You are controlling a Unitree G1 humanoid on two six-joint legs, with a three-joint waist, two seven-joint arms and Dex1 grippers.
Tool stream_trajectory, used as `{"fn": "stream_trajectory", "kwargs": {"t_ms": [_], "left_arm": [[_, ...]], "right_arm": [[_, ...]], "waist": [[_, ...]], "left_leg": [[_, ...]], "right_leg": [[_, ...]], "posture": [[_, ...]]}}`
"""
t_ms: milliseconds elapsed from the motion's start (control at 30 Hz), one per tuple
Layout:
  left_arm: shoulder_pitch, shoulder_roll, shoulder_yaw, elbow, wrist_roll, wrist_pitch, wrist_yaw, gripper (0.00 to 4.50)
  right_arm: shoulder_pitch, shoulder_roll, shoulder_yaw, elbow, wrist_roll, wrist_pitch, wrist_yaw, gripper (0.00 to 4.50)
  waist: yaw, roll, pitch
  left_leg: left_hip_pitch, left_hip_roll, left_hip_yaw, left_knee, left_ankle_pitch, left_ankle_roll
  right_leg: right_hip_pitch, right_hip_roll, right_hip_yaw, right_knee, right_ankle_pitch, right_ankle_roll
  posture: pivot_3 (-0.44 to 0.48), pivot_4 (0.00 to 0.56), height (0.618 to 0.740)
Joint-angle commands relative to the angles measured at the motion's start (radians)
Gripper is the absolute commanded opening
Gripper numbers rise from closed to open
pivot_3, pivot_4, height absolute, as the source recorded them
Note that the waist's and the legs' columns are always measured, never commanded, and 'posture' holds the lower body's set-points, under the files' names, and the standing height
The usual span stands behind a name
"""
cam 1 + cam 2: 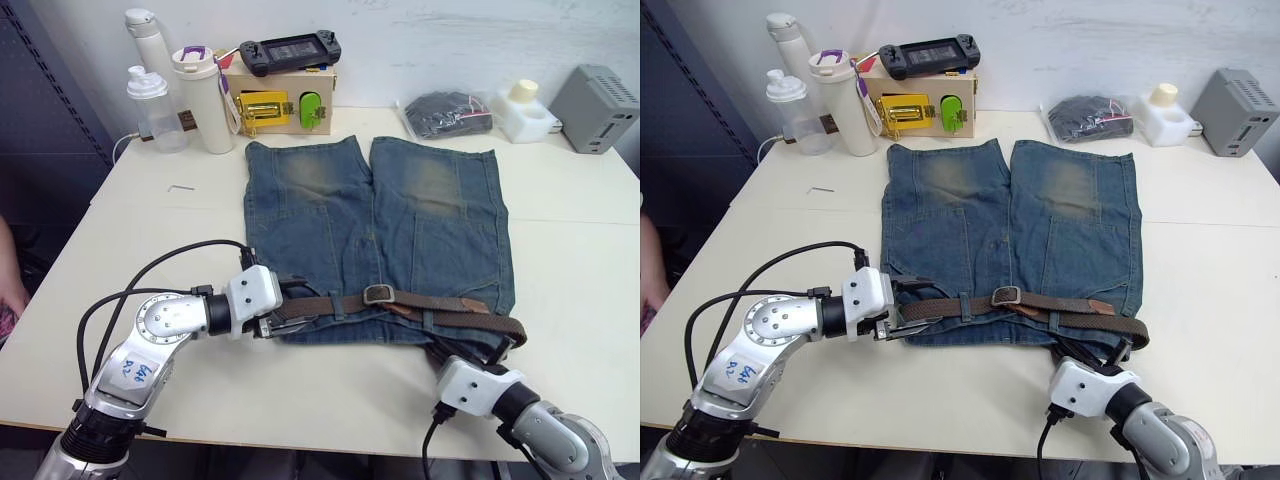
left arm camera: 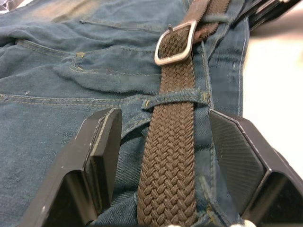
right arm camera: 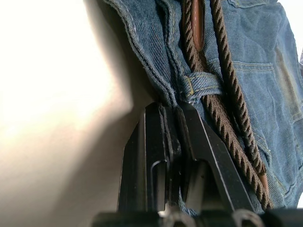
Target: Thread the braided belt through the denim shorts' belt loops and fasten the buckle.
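The denim shorts (image 1: 330,220) lie flat on the white table (image 1: 160,230), waistband toward me. The braided belt (image 1: 445,301) runs along the waistband and folds back at the shorts' right side. Its silver buckle (image 1: 378,294) sits near the middle, with the strap passing through it. My left gripper (image 1: 288,308) is open at the waistband's left end, its fingers (image 2: 102,142) on either side of the belt just short of a belt loop (image 2: 175,97). My right gripper (image 3: 169,108) is shut on the shorts' waistband edge at the front right, beside another belt loop (image 3: 201,85).
At the back stand two bottles (image 1: 150,100), a white tumbler (image 1: 205,95), a wooden box (image 1: 275,105) with a game controller on top, a dark bundle in a plastic bag (image 1: 445,112), a white container (image 1: 525,110) and a grey box (image 1: 597,95). A person's arm (image 1: 8,280) shows at the left edge.
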Motion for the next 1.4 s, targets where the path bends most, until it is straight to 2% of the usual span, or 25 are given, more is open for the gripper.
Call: {"fn": "stream_trajectory", "kwargs": {"t_ms": [33,200,300,467,500,667,1000,1167,1400], "left_arm": [[-0.022,0.016,-0.036,0.007,0.107,-0.083,0.025,3.26],[-0.006,0.011,-0.059,0.011,0.183,-0.126,0.044,3.26],[0.012,0.010,-0.068,0.017,0.227,-0.139,0.062,2.40],[0.062,0.023,-0.071,0.019,0.270,-0.139,0.063,0.22],[0.068,0.025,-0.068,0.022,0.277,-0.142,0.066,0.08],[0.088,0.032,-0.017,0.034,0.277,-0.123,0.094,0.08],[0.237,0.147,0.142,0.172,0.270,-0.238,0.126,0.08],[0.247,0.156,0.161,0.236,0.263,-0.275,0.132,0.08],[0.230,0.150,0.150,0.238,0.254,-0.302,0.132,0.08]], "right_arm": [[0.014,0.012,0.038,0.004,-0.014,0.017,0.006,0.00],[0.013,0.012,0.039,0.002,-0.012,0.021,0.004,0.00],[0.008,0.011,0.041,0.004,-0.007,0.024,0.005,0.00],[-0.004,0.006,0.044,0.008,-0.001,0.028,0.007,0.00],[-0.006,0.006,0.045,0.009,0.000,0.029,0.008,0.00],[-0.008,0.008,0.048,0.016,-0.003,0.038,0.006,0.00],[-0.020,0.021,0.045,0.011,0.016,0.091,-0.002,0.00],[-0.016,0.017,0.042,0.015,0.022,0.101,-0.003,0.00],[-0.008,0.011,0.039,0.011,0.035,0.124,0.007,0.00]], "waist": [[0.000,0.000,0.000],[0.000,0.000,0.000],[0.000,-0.001,0.000],[0.000,-0.001,-0.001],[0.000,-0.002,-0.001],[-0.001,-0.002,-0.001],[-0.003,-0.006,-0.004],[-0.003,-0.006,-0.004],[-0.002,-0.007,-0.005]], "left_leg": [[0.000,0.000,0.000,0.000,0.000,0.000],[0.000,0.000,0.000,0.000,0.000,0.000],[0.000,0.000,0.000,0.000,0.000,0.000],[0.000,0.000,0.000,0.000,0.000,0.000],[0.000,0.000,0.000,0.000,0.000,0.000],[0.000,0.000,0.000,0.000,0.000,0.000],[0.001,0.002,-0.001,0.000,-0.001,-0.002],[0.001,0.002,-0.001,0.000,-0.001,-0.003],[0.001,0.002,0.000,0.000,-0.002,-0.003]], "right_leg": [[0.000,0.000,0.000,0.000,0.000,0.000],[-0.001,0.000,0.000,0.001,0.000,0.000],[-0.001,0.000,0.000,0.001,0.000,0.000],[-0.001,0.000,0.000,0.001,0.000,0.000],[-0.001,0.000,0.000,0.001,0.000,0.000],[-0.001,0.001,0.000,0.002,0.000,0.000],[-0.002,0.002,0.000,0.003,-0.002,-0.001],[-0.002,0.001,0.000,0.003,-0.003,-0.001],[-0.001,0.001,0.000,0.004,-0.003,0.000]], "posture": [[0.000,0.150,0.645],[0.000,0.150,0.645],[0.000,0.150,0.645],[0.000,0.150,0.645],[0.000,0.150,0.645],[0.000,0.150,0.645],[0.000,0.150,0.645],[0.000,0.150,0.645],[0.000,0.150,0.645]]}}
